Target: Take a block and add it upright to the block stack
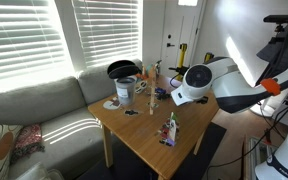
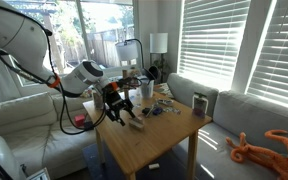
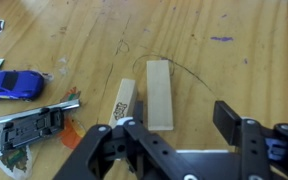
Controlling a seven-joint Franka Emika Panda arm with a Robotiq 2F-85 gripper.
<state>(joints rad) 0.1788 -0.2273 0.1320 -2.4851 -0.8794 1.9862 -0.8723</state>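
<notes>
Two light wooden blocks lie flat side by side on the wooden table (image 3: pixel 234 60): a plain block (image 3: pixel 159 95) and a labelled block (image 3: pixel 124 100) to its left. My gripper (image 3: pixel 174 128) is open and empty, hovering low just above their near ends. The plain block's end lies between the fingers, and the labelled one is at the left finger. The gripper also shows in both exterior views (image 1: pixel 174 100) (image 2: pixel 119 108). The block stack (image 1: pixel 170 128), a slim upright plain-wood column, stands near the table's middle, apart from the gripper.
A blue toy car (image 3: pixel 12 83) and a black toy car (image 3: pixel 29 125) lie left of the blocks, with stickers beside them. A white cup (image 1: pixel 125 90) and a dark pan (image 1: pixel 122 69) stand at the table's far corner. A sofa (image 1: pixel 34 105) borders the table.
</notes>
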